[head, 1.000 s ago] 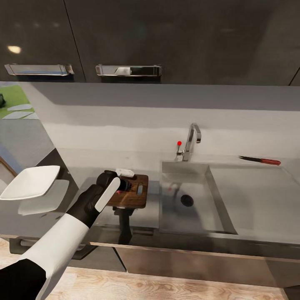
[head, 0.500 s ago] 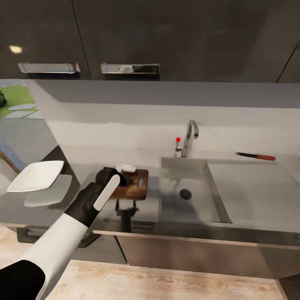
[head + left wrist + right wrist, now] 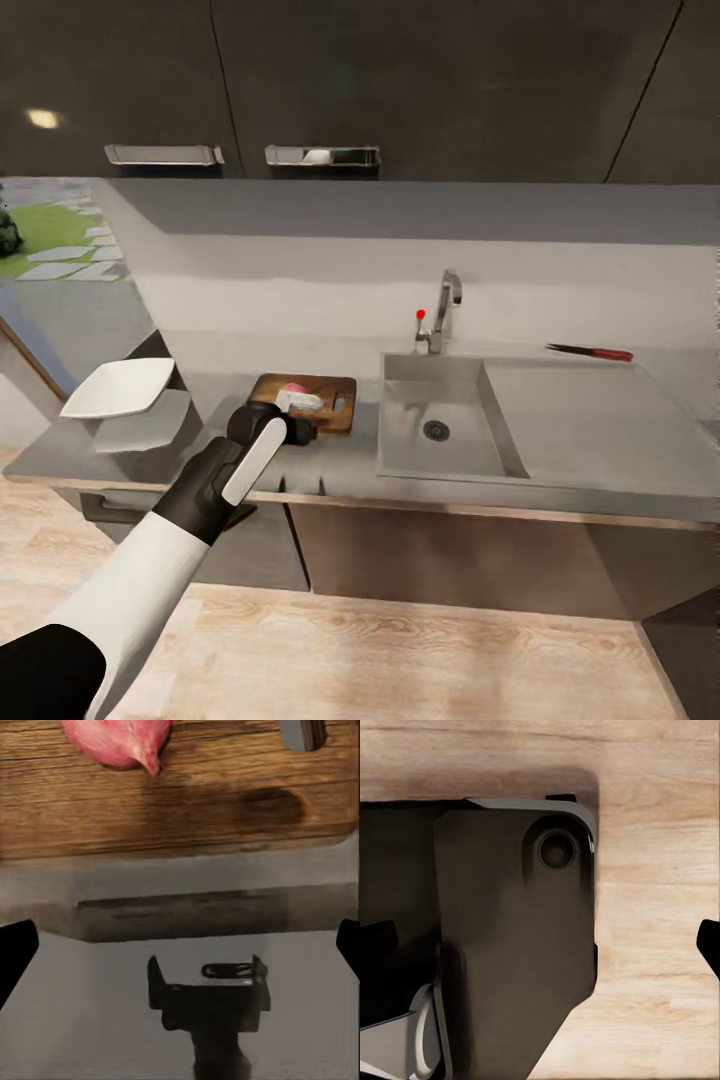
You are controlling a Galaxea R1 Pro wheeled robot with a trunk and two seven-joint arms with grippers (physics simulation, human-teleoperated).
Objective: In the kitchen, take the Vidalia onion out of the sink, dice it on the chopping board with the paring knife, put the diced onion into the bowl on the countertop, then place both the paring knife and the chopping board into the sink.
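The pink-red Vidalia onion (image 3: 292, 389) (image 3: 116, 739) lies free on the brown chopping board (image 3: 322, 404) (image 3: 180, 802), left of the sink (image 3: 435, 445). My left gripper (image 3: 303, 418) (image 3: 180, 945) hovers open over the countertop (image 3: 350, 465) just in front of the board, nothing between its fingers. The paring knife (image 3: 590, 352) with its red handle lies behind the steel drainboard at the far right. The white bowl (image 3: 120, 388) rests at the counter's left end. My right gripper (image 3: 542, 945) is open, low beside my dark base over the wooden floor.
A chrome tap (image 3: 445, 305) with a small red knob (image 3: 421, 314) stands behind the basin. Dark wall cabinets (image 3: 400, 90) hang above the counter. Pale wooden floor (image 3: 420, 650) spreads in front of the lower cabinets.
The whole view has pulled back from the counter, so the camera has moved. My left gripper has drawn back off the board towards the counter's front, leaving the onion on the board.
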